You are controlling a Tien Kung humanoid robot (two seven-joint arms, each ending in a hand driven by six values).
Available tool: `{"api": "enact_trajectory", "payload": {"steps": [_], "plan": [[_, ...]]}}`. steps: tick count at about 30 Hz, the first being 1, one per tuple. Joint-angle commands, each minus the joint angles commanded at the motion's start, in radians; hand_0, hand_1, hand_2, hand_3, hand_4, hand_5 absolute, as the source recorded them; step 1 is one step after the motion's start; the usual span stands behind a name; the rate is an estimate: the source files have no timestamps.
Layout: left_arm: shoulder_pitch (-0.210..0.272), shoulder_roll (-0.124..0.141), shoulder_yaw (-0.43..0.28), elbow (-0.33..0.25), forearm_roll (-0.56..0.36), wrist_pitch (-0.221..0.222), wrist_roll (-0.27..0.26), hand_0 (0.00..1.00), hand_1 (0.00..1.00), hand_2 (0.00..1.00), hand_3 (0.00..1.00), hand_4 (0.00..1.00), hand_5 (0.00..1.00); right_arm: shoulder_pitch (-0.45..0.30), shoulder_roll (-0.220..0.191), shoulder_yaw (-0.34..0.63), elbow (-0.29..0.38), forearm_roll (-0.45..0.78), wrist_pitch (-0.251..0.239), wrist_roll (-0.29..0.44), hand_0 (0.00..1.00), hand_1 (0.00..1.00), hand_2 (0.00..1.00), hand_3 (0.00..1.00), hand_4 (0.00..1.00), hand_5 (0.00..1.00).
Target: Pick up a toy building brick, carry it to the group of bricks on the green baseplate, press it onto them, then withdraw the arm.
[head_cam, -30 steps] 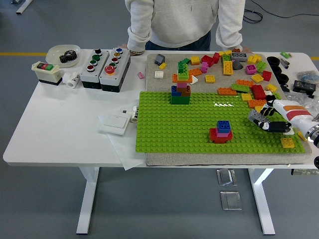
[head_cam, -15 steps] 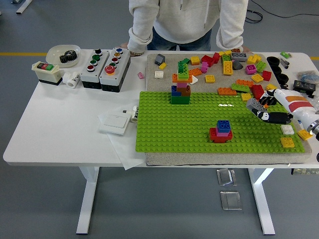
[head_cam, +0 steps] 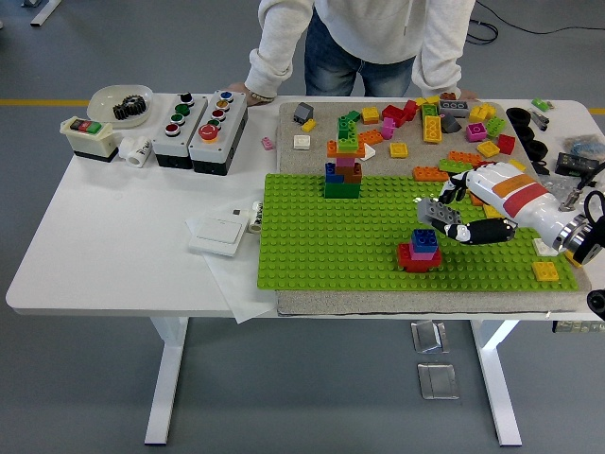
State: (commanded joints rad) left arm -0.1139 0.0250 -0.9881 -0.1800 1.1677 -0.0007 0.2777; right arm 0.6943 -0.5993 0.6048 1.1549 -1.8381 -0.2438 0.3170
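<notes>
Fingers (head_cam: 457, 230) of the right hand (head_cam: 470, 210) are curled around a grey brick (head_cam: 437, 210), holding it above the green baseplate (head_cam: 312, 246), just up and to the right of a small stack (head_cam: 420, 250) with a blue brick on top, a pink one under it and a red one at the base; whether the grey brick touches that stack cannot be told from the head view. That hand's forearm, white with red and orange bands, comes in from the right edge over the far right part of the baseplate. A taller stack (head_cam: 344, 166) of blue, red, brown, pink and green bricks stands at the baseplate's far edge, well apart from the hand. Behind the baseplate, loose bricks (head_cam: 430, 126) in yellow, red, orange, green and grey lie scattered on a beige mat. One yellow brick (head_cam: 545, 270) sits on the baseplate near its right end. On the left part of the white worktop (head_cam: 113, 236) stand two button boxes (head_cam: 201, 130), a small switch box (head_cam: 89, 138) and a white bowl (head_cam: 115, 98) holding a black gear. A person in a pale sweatshirt stands at the far side, one hand (head_cam: 255, 94) resting at the worktop's far edge.
</notes>
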Motion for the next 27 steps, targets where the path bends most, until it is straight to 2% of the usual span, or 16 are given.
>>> {"api": "enact_trajectory", "payload": {"steps": [8,27], "plan": [[-0.003,0.002,0.003,0.0,-0.007,0.001,0.0,0.778,0.719,0.65,0.562,0.589,0.61,0.031,0.0,-0.038,0.017,-0.054,0.007,0.003,0.594,0.502,0.523,0.507,0.693,0.482],[-0.004,0.002,0.003,0.0,-0.006,0.002,0.001,0.779,0.72,0.65,0.562,0.59,0.61,0.036,0.017,-0.059,0.013,-0.06,0.016,-0.006,0.586,0.509,0.528,0.51,0.714,0.48]]}}
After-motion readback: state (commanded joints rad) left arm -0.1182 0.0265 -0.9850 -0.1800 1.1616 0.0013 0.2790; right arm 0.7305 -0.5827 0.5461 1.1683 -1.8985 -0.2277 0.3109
